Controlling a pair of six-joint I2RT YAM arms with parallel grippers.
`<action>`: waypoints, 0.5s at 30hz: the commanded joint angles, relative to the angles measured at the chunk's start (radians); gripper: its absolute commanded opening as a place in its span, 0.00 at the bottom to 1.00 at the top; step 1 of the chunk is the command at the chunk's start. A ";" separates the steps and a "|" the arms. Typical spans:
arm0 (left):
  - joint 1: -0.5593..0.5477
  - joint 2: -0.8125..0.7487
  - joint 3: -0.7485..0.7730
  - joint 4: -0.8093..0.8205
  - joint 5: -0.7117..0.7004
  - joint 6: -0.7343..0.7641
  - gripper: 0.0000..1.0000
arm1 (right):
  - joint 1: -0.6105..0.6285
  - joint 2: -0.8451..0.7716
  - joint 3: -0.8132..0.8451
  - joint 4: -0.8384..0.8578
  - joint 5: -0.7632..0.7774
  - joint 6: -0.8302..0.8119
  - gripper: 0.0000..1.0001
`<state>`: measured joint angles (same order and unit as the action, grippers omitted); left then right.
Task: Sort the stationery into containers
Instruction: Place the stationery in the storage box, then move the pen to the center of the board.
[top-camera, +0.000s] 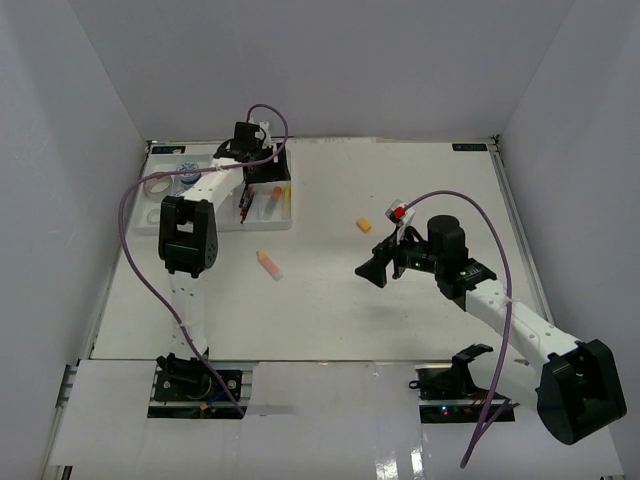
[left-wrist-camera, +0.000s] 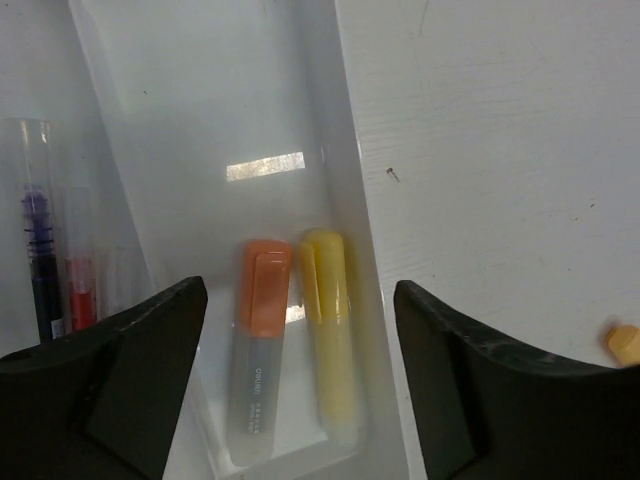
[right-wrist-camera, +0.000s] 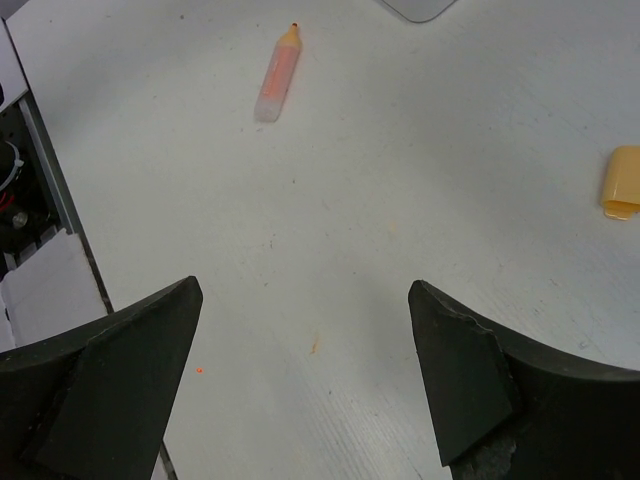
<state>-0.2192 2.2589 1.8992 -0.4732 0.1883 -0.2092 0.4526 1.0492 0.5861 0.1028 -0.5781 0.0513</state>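
The right claw (right-wrist-camera: 302, 290) hangs released over the bare white surface (top-camera: 420, 180), its two dark fingers spread wide with nothing between them, well to the near right of the white tray (top-camera: 285, 222). An orange marker (top-camera: 269, 264) lies loose on the surface just nearer than the tray's right corner, its pointed tip bare. A small orange-yellow piece (top-camera: 364, 225) lies apart from it, off to the right of the tray. The left claw (left-wrist-camera: 300, 292) hovers above the tray's rightmost compartment, likewise released and holding nothing. Directly under it, an orange-capped highlighter (left-wrist-camera: 260, 350) and a yellow highlighter (left-wrist-camera: 330, 340) lie side by side, not quite touching, lengthwise against the compartment's near end. In the next compartment to the left lie thin clear-barrelled pens, one with dark ink (left-wrist-camera: 40, 250) and one with red ink (left-wrist-camera: 80, 290). At the tray's far left end, small in the overhead view, sit what look like a tape roll (top-camera: 156, 185) and a blue-white round tub (top-camera: 187, 178).
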 joint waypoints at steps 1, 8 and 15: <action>0.004 -0.123 0.049 -0.001 0.005 -0.045 0.89 | -0.002 0.002 0.007 0.001 0.015 -0.019 0.90; 0.004 -0.376 -0.072 -0.001 -0.030 -0.147 0.98 | 0.032 0.026 0.027 -0.017 0.089 -0.028 0.90; 0.003 -0.712 -0.387 0.033 -0.079 -0.160 0.98 | 0.211 0.119 0.093 -0.031 0.263 -0.047 0.90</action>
<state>-0.2188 1.6867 1.6367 -0.4484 0.1463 -0.3496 0.5957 1.1446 0.6159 0.0666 -0.4141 0.0250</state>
